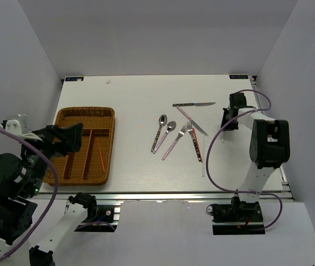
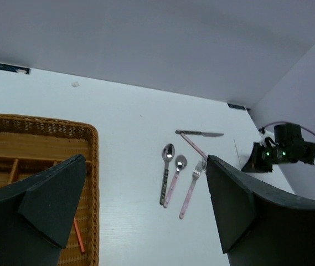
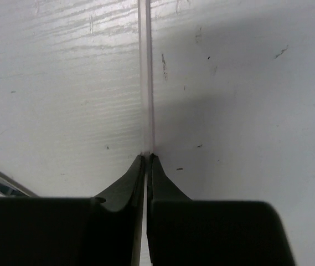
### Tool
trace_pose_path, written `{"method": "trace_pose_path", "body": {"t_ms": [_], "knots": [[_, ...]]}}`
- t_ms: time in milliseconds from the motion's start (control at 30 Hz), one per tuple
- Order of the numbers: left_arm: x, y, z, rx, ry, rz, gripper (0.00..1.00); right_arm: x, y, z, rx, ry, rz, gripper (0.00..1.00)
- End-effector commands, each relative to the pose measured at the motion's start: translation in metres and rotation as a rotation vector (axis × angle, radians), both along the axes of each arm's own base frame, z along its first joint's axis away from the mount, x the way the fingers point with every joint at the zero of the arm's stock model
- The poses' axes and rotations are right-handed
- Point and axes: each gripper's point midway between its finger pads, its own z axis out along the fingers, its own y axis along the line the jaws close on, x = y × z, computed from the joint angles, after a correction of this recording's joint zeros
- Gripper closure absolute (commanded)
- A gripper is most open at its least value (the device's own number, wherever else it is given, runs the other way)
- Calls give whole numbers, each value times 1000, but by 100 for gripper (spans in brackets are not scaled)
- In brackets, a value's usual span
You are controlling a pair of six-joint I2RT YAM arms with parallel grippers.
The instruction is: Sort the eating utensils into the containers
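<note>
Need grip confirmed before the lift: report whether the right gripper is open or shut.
Shut: the right gripper pinches the white chopstick between closed fingertips.

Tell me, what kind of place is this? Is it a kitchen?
Probably a robot lab, not a kitchen. A white table sits boxed in by plain white walls, two black-and-white robot arms are bolted at its near edge, and silver cutlery lies near a brown woven wicker tray.

A wide strip of bare table [image 1: 132, 138] separates the wicker tray [image 1: 85, 113] from the close-packed cutlery cluster [image 1: 175, 133]. The left hand [image 1: 75, 138] hangs over the tray's near slots; the right hand [image 1: 225, 119] sits low just right of the cluster.
</note>
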Motion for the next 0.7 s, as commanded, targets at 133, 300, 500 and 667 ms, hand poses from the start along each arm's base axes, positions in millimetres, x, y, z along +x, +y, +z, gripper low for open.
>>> {"method": "trace_pose_path", "body": {"t_ms": [133, 300, 500, 667], "knots": [[33, -100, -51, -86, 71, -465, 2, -37, 106, 98, 334, -237, 181, 100], [53, -153, -71, -329, 66, -718, 2, -97, 233, 213, 774, -484, 520, 100], [51, -171, -65, -377, -34, -866, 2, -179, 309, 271, 1077, -489, 695, 100], [58, -170, -71, -357, -19, -838, 5, -223, 346, 299, 1135, -482, 831, 100]]}}
